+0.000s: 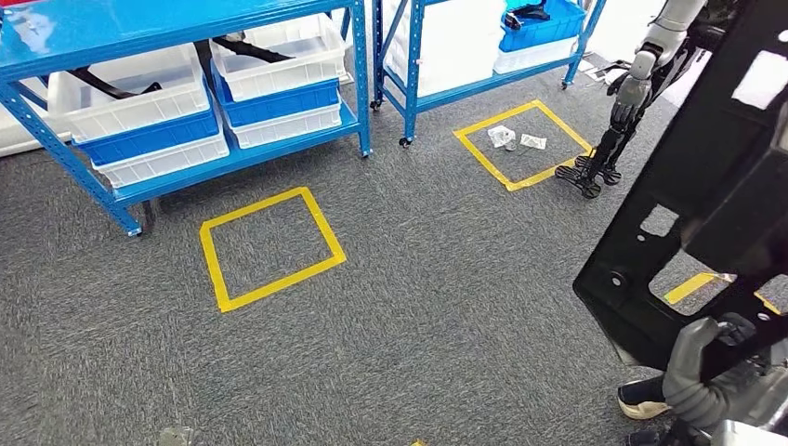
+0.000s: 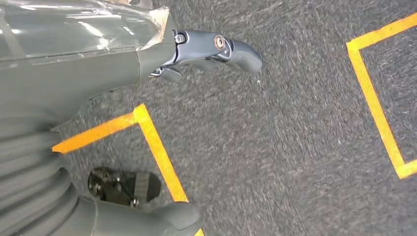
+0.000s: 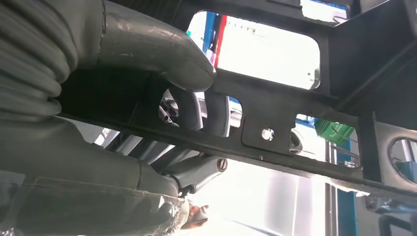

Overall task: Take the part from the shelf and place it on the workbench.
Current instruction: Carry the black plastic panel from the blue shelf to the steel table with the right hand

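Bright, even light in the head view; the left wrist view shows motion-blurred carpet [image 2: 295, 147]; the right wrist view's background blows out white.

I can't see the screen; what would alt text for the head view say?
The robot's right hand grips a large black part with cutouts at the right edge, above grey carpet. Blue shelves with white and blue bins stand at the back, two yellow tape squares mark the floor, and another robot stands beyond.
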You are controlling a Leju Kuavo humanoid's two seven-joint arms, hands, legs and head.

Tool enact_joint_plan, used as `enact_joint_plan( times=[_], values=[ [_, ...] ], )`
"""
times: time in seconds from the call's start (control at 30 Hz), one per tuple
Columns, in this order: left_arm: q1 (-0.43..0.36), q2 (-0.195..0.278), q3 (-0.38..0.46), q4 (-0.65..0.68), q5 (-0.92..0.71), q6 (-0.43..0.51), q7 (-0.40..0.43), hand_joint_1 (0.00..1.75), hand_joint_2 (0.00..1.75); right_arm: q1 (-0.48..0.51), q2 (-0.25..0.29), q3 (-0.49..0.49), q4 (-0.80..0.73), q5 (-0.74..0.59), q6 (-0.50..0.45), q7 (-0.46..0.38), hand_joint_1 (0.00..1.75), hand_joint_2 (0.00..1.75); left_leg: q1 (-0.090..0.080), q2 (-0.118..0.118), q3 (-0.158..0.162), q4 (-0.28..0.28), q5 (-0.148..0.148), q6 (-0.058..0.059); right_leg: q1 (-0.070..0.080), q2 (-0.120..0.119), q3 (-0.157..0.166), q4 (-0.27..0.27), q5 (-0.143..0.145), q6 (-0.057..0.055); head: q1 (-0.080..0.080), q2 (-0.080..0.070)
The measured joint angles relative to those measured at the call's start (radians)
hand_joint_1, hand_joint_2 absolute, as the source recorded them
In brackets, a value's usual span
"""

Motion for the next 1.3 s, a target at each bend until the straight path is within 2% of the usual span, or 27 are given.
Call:
enact_joint_plan(
  times=[0.07,0.1,0.13,0.17,0.2,0.27,0.3,0.37,0.4,0.47,0.53,0.57,0.6,0.63,0.7,0.77,0.83,0.87,0.9,0.97,1.03,1.1,1.13,1.17,1.2,1.23,1.3],
  values=[
    [0.006,0.001,-0.004,-0.001,0.004,0.001,0.001,0.00,1.75,-0.004,0.000,0.000,0.003,-0.008,0.004,-0.004,1.75,1.75,-0.004,0.028,-0.004,0.001,0.001,0.004,0.001,-0.020,-0.051,0.120,-0.048,-0.004,0.003,0.000],
    [0.008,0.001,-0.007,-0.001,0.006,0.002,0.002,0.00,1.75,-0.003,0.000,0.000,0.005,-0.010,0.006,-0.006,1.75,1.75,-0.006,0.041,-0.006,0.001,0.001,0.004,0.001,-0.025,-0.058,0.145,-0.054,0.000,0.004,0.000],
    [0.009,0.000,-0.011,-0.001,0.008,0.002,0.002,0.00,1.75,-0.002,0.000,0.000,0.006,-0.012,0.008,-0.008,1.75,1.75,-0.006,0.054,-0.006,0.001,0.001,0.004,0.001,-0.029,-0.046,0.133,-0.045,0.006,0.004,0.000],
    [0.010,0.000,-0.014,-0.002,0.009,0.003,0.002,0.00,1.75,-0.001,0.000,0.000,0.007,-0.014,0.010,-0.009,1.75,1.75,-0.007,0.066,-0.006,0.002,0.001,0.003,0.001,-0.038,-0.014,0.082,-0.025,0.013,0.004,0.000],
    [0.009,0.000,-0.016,-0.004,0.010,0.005,0.002,0.00,1.75,-0.001,0.000,0.000,0.007,-0.015,0.012,-0.010,1.75,1.75,-0.008,0.077,-0.006,0.004,0.000,0.002,0.002,-0.059,0.029,0.010,-0.001,0.019,0.004,0.000],
    [0.010,0.000,-0.018,-0.010,0.014,0.009,0.003,0.00,1.75,-0.003,0.000,0.000,0.007,-0.020,0.017,-0.011,1.75,1.75,-0.015,0.096,-0.005,0.010,-0.004,-0.006,0.007,-0.099,0.094,-0.106,0.029,0.016,0.003,0.000],
    [0.010,0.001,-0.018,-0.013,0.016,0.011,0.004,0.00,1.75,-0.002,0.001,-0.001,0.007,-0.023,0.020,-0.012,1.75,1.75,-0.018,0.105,-0.005,0.012,-0.005,-0.010,0.009,-0.108,0.103,-0.130,0.034,0.010,0.001,0.000],
    [0.010,0.002,-0.021,-0.018,0.018,0.015,0.006,0.00,1.75,0.003,0.001,-0.002,0.007,-0.029,0.024,-0.014,1.75,1.75,-0.018,0.123,-0.004,0.013,-0.007,-0.018,0.010,-0.089,0.098,-0.135,0.040,-0.004,-0.002,0.000],
    [0.009,0.003,-0.022,-0.021,0.019,0.016,0.006,0.00,1.75,0.006,0.001,-0.003,0.007,-0.031,0.026,-0.015,1.75,1.75,-0.015,0.118,-0.005,0.018,-0.012,-0.025,0.006,-0.078,0.096,-0.136,0.042,-0.009,-0.003,0.000],
    [0.009,0.004,-0.026,-0.025,0.019,0.017,0.007,0.00,1.75,0.008,0.001,-0.003,0.007,-0.035,0.029,-0.017,1.75,1.75,-0.007,0.070,-0.025,0.070,-0.054,-0.038,-0.002,-0.058,0.095,-0.138,0.050,-0.022,-0.004,0.000],
    [0.014,0.005,-0.029,-0.025,0.020,0.017,0.008,0.00,1.75,0.008,0.002,-0.003,0.007,-0.039,0.030,-0.019,1.75,1.75,-0.001,0.018,-0.079,0.195,-0.127,-0.048,-0.004,-0.037,0.090,-0.138,0.056,-0.031,-0.005,0.000],
    [0.017,0.005,-0.030,-0.025,0.020,0.017,0.008,0.00,1.75,0.010,0.002,-0.003,0.007,-0.041,0.031,-0.021,1.75,1.75,0.001,0.010,-0.106,0.257,-0.153,-0.050,-0.004,-0.026,0.087,-0.137,0.058,-0.033,-0.006,0.000],
    [0.019,0.006,-0.031,-0.025,0.021,0.017,0.008,0.00,1.75,0.012,0.002,-0.003,0.007,-0.044,0.031,-0.022,1.75,1.75,0.002,0.007,-0.122,0.294,-0.161,-0.051,-0.004,-0.013,0.085,-0.137,0.059,-0.033,-0.006,0.000],
    [0.020,0.007,-0.032,-0.025,0.023,0.016,0.008,0.00,1.75,0.014,0.002,-0.003,0.007,-0.048,0.031,-0.023,1.75,1.75,0.004,0.006,-0.120,0.293,-0.148,-0.051,-0.004,-0.001,0.085,-0.137,0.060,-0.032,-0.006,0.000],
    [0.020,0.009,-0.034,-0.025,0.028,0.015,0.008,0.00,1.75,0.019,0.002,-0.003,0.007,-0.053,0.030,-0.027,1.75,1.75,0.010,-0.010,-0.066,0.186,-0.080,-0.049,-0.006,0.025,0.087,-0.135,0.061,-0.029,-0.006,0.000],
    [0.020,0.013,-0.035,-0.025,0.032,0.013,0.008,0.00,1.75,0.021,0.003,-0.003,0.007,-0.055,0.028,-0.029,1.75,1.75,0.017,-0.059,-0.009,0.066,-0.033,-0.047,-0.004,0.049,0.083,-0.131,0.063,-0.022,-0.006,0.000],
    [0.020,0.015,-0.036,-0.025,0.037,0.012,0.007,0.00,1.75,0.023,0.005,-0.003,0.004,-0.056,0.026,-0.031,1.75,1.75,0.015,-0.083,0.004,0.028,-0.029,-0.042,-0.004,0.071,0.070,-0.130,0.069,-0.008,-0.005,0.000],
    [0.020,0.016,-0.037,-0.025,0.039,0.011,0.006,0.00,1.75,0.026,0.006,-0.003,0.002,-0.056,0.024,-0.032,1.75,1.75,0.012,-0.071,0.003,0.026,-0.028,-0.036,-0.005,0.083,0.063,-0.132,0.074,0.001,-0.005,0.000],
    [0.019,0.017,-0.038,-0.024,0.040,0.010,0.005,0.00,1.75,0.029,0.007,-0.004,0.000,-0.055,0.023,-0.033,1.75,1.75,0.011,-0.057,0.002,0.023,-0.024,-0.028,-0.007,0.083,0.055,-0.129,0.076,0.008,-0.005,0.000],
    [0.015,0.019,-0.040,-0.024,0.040,0.009,0.003,0.00,1.75,0.032,0.008,-0.005,-0.003,-0.055,0.022,-0.034,1.75,1.75,0.010,-0.029,0.001,0.016,-0.016,-0.010,-0.005,0.043,0.027,-0.087,0.053,0.012,-0.001,0.000],
    [0.016,0.021,-0.040,-0.024,0.041,0.009,0.002,0.00,1.75,0.031,0.009,-0.006,-0.004,-0.055,0.021,-0.035,1.75,1.75,0.007,0.000,-0.002,0.014,-0.013,0.000,-0.001,-0.011,-0.028,0.030,-0.002,0.005,0.005,0.000],
    [0.018,0.022,-0.041,-0.024,0.041,0.008,0.002,0.00,1.75,0.032,0.010,-0.006,-0.004,-0.056,0.021,-0.035,1.75,1.75,0.003,0.031,-0.005,0.014,-0.012,0.003,-0.001,-0.025,-0.074,0.141,-0.042,0.005,0.008,0.000],
    [0.018,0.023,-0.041,-0.024,0.042,0.008,0.002,0.00,1.75,0.034,0.011,-0.007,-0.004,-0.056,0.021,-0.035,1.75,1.75,0.002,0.045,-0.006,0.014,-0.012,0.003,-0.001,-0.028,-0.074,0.151,-0.042,0.010,0.008,0.000],
    [0.018,0.023,-0.042,-0.024,0.042,0.007,0.002,0.00,1.75,0.034,0.012,-0.007,-0.004,-0.056,0.021,-0.035,1.75,1.75,0.002,0.058,-0.005,0.014,-0.013,0.003,-0.001,-0.033,-0.052,0.119,-0.027,0.017,0.008,0.000],
    [0.016,0.023,-0.042,-0.024,0.042,0.006,0.002,0.00,1.75,0.034,0.013,-0.007,-0.005,-0.056,0.021,-0.035,1.75,1.75,0.002,0.069,-0.004,0.014,-0.013,0.002,-0.001,-0.045,-0.013,0.054,-0.005,0.024,0.008,0.000],
    [0.015,0.023,-0.043,-0.024,0.042,0.005,0.001,0.00,1.75,0.034,0.014,-0.007,-0.005,-0.056,0.021,-0.035,1.75,1.75,-0.001,0.080,-0.003,0.015,-0.015,-0.001,0.000,-0.068,0.030,-0.022,0.015,0.027,0.009,0.000],
    [0.013,0.024,-0.043,-0.024,0.042,0.004,0.001,0.00,1.75,0.032,0.015,-0.008,-0.007,-0.056,0.020,-0.035,1.75,1.75,-0.008,0.099,0.001,0.018,-0.019,-0.009,0.006,-0.101,0.085,-0.119,0.041,0.021,0.008,0.000]
  ],
)
